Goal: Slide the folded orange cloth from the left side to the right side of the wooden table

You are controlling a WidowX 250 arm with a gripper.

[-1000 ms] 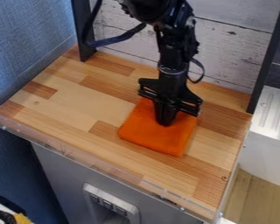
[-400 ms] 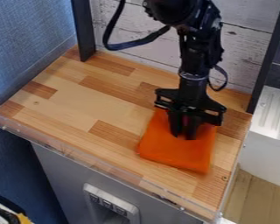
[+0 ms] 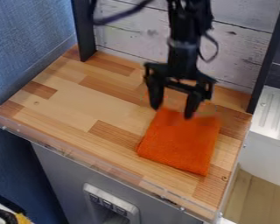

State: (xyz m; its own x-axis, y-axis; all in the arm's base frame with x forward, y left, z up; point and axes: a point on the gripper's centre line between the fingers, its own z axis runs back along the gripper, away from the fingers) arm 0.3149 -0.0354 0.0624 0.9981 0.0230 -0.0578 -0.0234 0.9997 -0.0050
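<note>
1. Wood-block counter (image 3: 66,96), nearest edge: a clear, hard strip (image 3: 66,152) bordered the flat, pale-and-brown staves, well in front of the jaws.
2. Orange cloth (image 3: 180,144): a soft, roughly four-sided piece with a matte, fabric-like surface lay flat on the wood, just in front of and below the jaws; its far edge ran beneath them. Judged risk: had the fingertips dipped and snagged that edge, the thin fabric could have bunched, folded or been dragged askew; a shallow closing could have caught air only.
3. Black gripper (image 3: 173,111): its two tapered, smooth fingers stood spread, pointing down, with nothing pinched between them. One tip overlapped the cloth's far edge in the view; contact could not be told.
4. Whitewashed planks (image 3: 131,41): grained, knotted boards rose behind the jaws, flanked by straight dark posts (image 3: 82,30). Sideways bumping against these seemed a lesser risk, arising from a wide swing.
</note>
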